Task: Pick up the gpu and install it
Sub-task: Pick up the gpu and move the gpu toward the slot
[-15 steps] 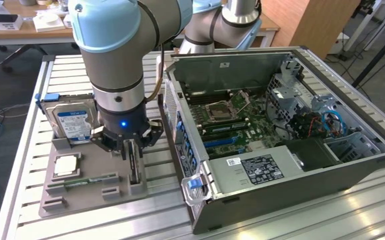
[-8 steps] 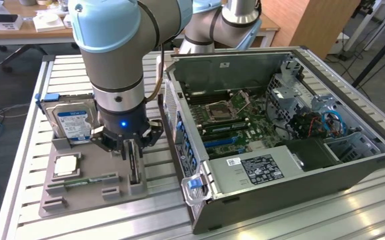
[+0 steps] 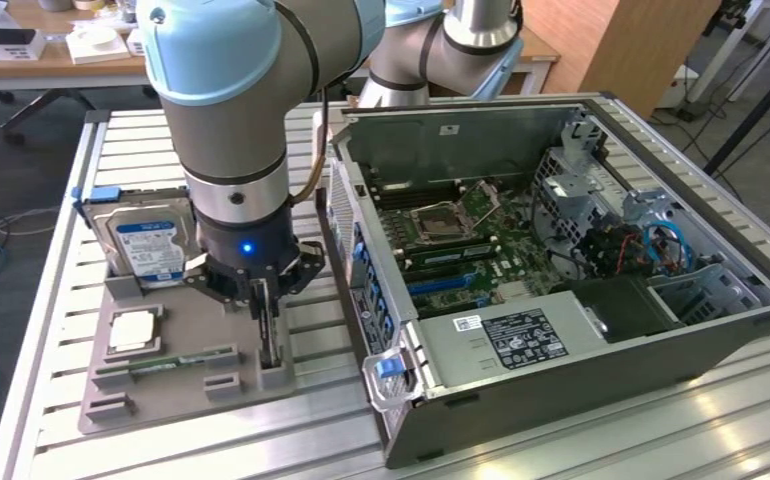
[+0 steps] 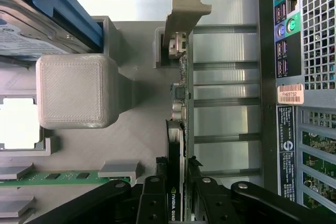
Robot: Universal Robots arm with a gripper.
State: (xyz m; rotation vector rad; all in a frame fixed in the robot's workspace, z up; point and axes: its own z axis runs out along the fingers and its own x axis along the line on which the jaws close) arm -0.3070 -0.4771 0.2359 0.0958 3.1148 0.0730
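Right now the gpu point(image 3: 270, 335) point(image 4: 178, 98) stands on its long edge in a slot along the grey tray's point(image 3: 178, 335) edge nearest the open computer case point(image 3: 599, 330) — silver bracket at the end away from the jaws. The jaws are down over it on the slatted worktop point(image 3: 705, 430), drawn in narrow and pinching the card's two faces.

Slatted metal table point(image 3: 705, 430), grey parts tray point(image 3: 192, 335), open computer case point(image 3: 625, 362) alongside
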